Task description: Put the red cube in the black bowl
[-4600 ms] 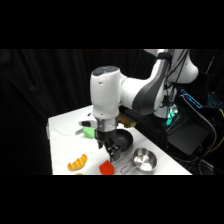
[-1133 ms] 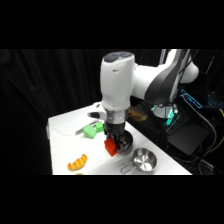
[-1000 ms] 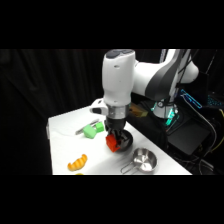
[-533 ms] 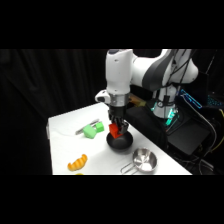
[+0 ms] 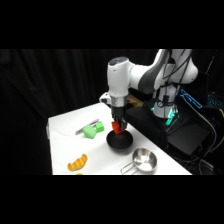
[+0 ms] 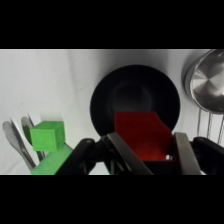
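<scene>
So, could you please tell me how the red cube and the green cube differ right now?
The red cube is held between the fingers of the hand above the black bowl; the green cube is free, beside the bowl. In the wrist view the red cube looks larger, being nearer the camera. Both are plain solid-coloured blocks.

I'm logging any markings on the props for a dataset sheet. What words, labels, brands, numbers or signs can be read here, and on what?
None can be read in either view.
The red cube, black bowl, green block and steel pan show plain surfaces.
The glowing equipment behind the table is too blurred to tell any text.
</scene>
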You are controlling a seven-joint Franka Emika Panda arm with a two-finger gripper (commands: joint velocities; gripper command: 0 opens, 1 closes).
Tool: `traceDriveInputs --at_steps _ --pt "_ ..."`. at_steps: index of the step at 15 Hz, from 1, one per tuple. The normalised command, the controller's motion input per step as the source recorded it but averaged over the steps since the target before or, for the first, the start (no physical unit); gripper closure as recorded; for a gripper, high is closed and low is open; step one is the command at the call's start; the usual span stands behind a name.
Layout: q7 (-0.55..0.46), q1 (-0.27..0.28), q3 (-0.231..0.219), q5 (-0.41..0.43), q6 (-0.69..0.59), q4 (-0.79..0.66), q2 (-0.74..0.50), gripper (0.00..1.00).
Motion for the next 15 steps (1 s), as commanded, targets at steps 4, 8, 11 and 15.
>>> traceDriveInputs --at_steps 4,8,11,15 --pt "-0.18 -0.083 0.020 0.146 0.46 -0.21 0.01 0.75" --pt "-0.20 -0.043 0.038 0.166 0.36 -0.11 0.08 0.75" --pt "-0.22 -0.029 0.053 0.177 0.29 -0.04 0.10 0.24" --pt "-0.23 -0.036 0.056 0.174 0.20 0.02 0.08 0.00"
